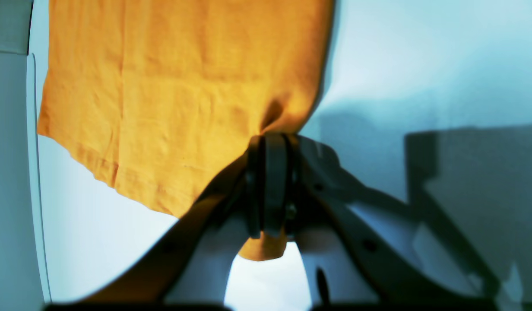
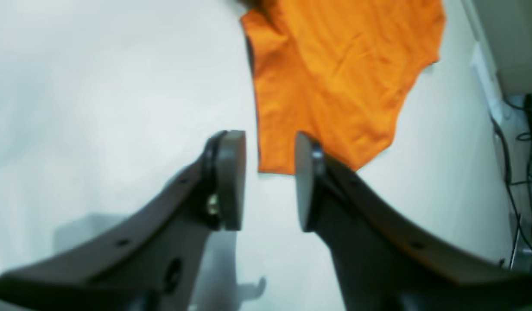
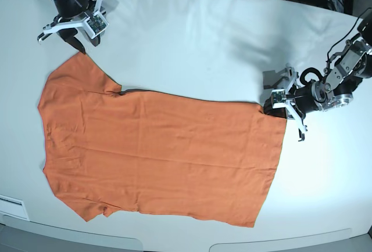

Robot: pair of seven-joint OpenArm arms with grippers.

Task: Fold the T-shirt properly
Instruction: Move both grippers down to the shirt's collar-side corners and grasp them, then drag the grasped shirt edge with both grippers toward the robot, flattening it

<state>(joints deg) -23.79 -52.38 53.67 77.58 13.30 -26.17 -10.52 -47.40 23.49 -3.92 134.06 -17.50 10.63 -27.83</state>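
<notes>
T-shirt (image 3: 157,147) lies flat on table (image 3: 203,37). Left gripper (image 1: 270,181) is closed on its hem corner; right gripper (image 2: 270,181) stands open, empty, near sleeve. Step: grasping; next probably right must grip too.

My left gripper (image 1: 268,142) is clamped on a corner of the T-shirt (image 1: 171,95); the orange cloth spreads ahead and left over the white table (image 1: 421,65).

Left tool (image 1: 270,185) clamped; right tool (image 2: 269,179) parted.
</notes>
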